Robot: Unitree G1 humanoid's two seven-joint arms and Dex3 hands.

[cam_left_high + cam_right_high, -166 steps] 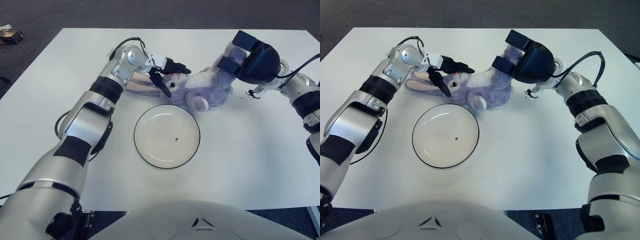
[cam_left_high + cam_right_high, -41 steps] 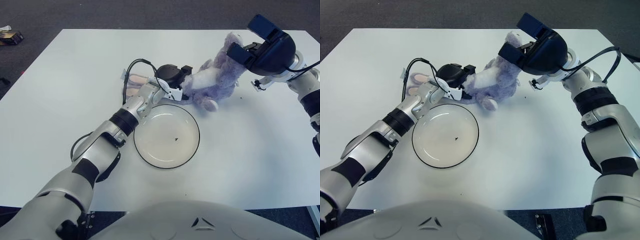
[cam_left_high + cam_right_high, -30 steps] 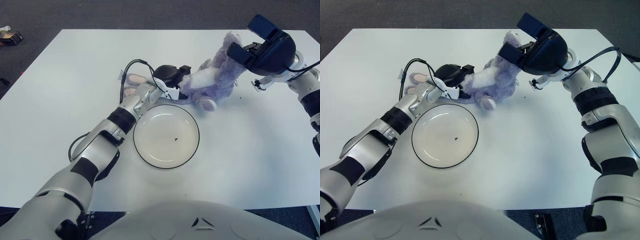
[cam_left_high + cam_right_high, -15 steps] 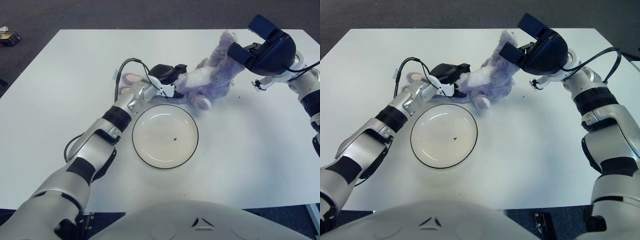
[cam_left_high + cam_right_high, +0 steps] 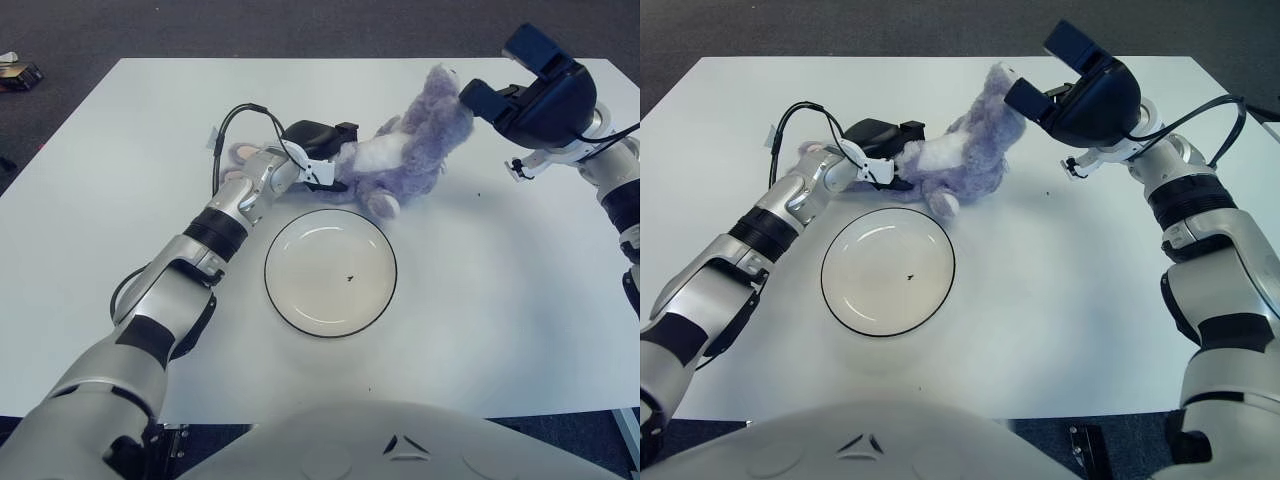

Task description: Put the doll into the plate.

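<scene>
A purple and white plush bunny doll (image 5: 405, 160) lies on the white table just beyond the plate (image 5: 270, 290), a white dish with a dark rim. None of the doll is in the plate. My left hand (image 5: 318, 160) is curled on the doll's head end, and the pink-lined ears (image 5: 238, 157) stick out to its left. My right hand (image 5: 505, 75) is at the doll's far foot (image 5: 440, 82) with its fingers spread; the lower finger sits right beside the foot and does not clasp it.
A small dark speck (image 5: 352, 279) lies in the plate. The white table (image 5: 500, 300) ends close behind the doll and near my right hand. A small object (image 5: 18, 72) lies on the dark floor at far left.
My left hand has pulled the doll to the left across the table. The doll's foot has slid out from between my right hand's fingers, which have risen a little.
</scene>
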